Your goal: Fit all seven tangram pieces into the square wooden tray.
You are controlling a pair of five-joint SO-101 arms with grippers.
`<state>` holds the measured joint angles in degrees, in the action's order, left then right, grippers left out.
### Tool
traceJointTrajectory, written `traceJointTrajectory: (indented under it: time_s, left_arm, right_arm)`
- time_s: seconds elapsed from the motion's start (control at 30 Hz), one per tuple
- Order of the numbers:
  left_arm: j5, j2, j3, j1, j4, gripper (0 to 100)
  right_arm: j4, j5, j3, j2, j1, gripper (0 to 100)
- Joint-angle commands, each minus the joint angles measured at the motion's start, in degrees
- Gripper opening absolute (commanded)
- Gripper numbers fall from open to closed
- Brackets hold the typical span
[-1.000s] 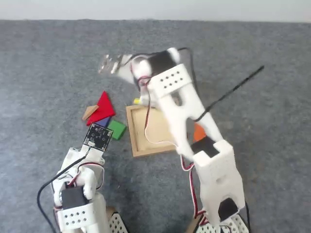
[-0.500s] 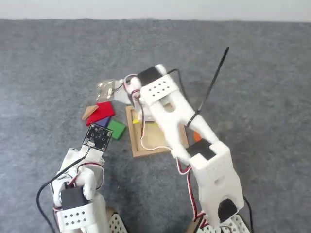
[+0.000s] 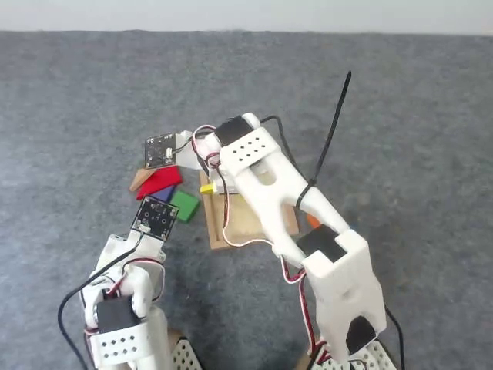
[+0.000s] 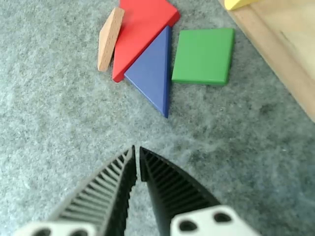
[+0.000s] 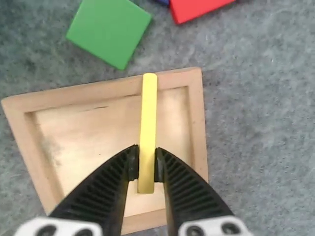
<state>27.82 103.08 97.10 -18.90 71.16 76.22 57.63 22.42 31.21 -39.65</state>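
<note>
Your right hand was clenched on the yellow piece, pinching its flat faces so it stood on edge over the square wooden tray. One end sat between the fingers above the tray floor. The other end reached across the rim on the side facing the green square. You couldn't tell whether the piece touched the wood.

Your left hand was pinched closed on nothing, low over the grey worktop. Ahead of it lay the loose cluster, outside the tray. The blue triangle lay flat just beside the green square, with a short edge against the red piece. The tan piece touched the red piece's other side.

From the high view, your right arm stretched over the tray. An orange piece peeked out on the worktop beside the tray, on the side away from the cluster and partly under that arm.
</note>
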Motion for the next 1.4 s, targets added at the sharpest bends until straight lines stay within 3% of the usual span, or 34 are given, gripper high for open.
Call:
traceJointTrajectory:
  time_s: [0.0, 0.13, 0.23, 0.47, 0.63, 0.8, 0.93, 1.13, 1.37]
  left_arm:
    - [0.62, 1.05, -0.66, -0.26, 0.35, 2]
    - [0.62, 1.05, -0.66, -0.26, 0.35, 2]
    - [0.62, 1.05, -0.66, -0.26, 0.35, 2]
    - [0.62, 1.05, -0.66, -0.26, 0.35, 2]
    - [0.62, 1.05, -0.66, -0.26, 0.35, 2]
    - [0.62, 1.05, -0.66, -0.26, 0.35, 2]
    - [0.62, 1.05, -0.66, -0.26, 0.35, 2]
    - [0.62, 1.05, -0.66, -0.26, 0.18, 2]
    - [0.62, 1.05, -0.66, -0.26, -0.09, 1]
  right_arm:
    - [3.21, 0.53, 0.18, -3.3, 0.31, 14.6]
    - [8.04, 1.67, 0.09, -5.76, 0.22, 35.4]
    - [12.26, 1.67, 0.0, -8.75, 0.22, 42.9]
    - [19.3, 1.41, -2.2, -13.58, -0.57, 35.8]
    - [19.03, -0.97, -10.81, -18.33, -2.68, 24.5]
    - [10.86, -13.71, -24.09, -29.23, -5.85, 0.5]
    - [-1.01, -29.54, -35.52, -37.14, -4.26, 5.8]
    - [-24.75, -54.68, -51.96, -38.81, 5.85, 1.6]
    - [-28.53, -58.73, -57.49, -38.55, 13.32, 2.0]
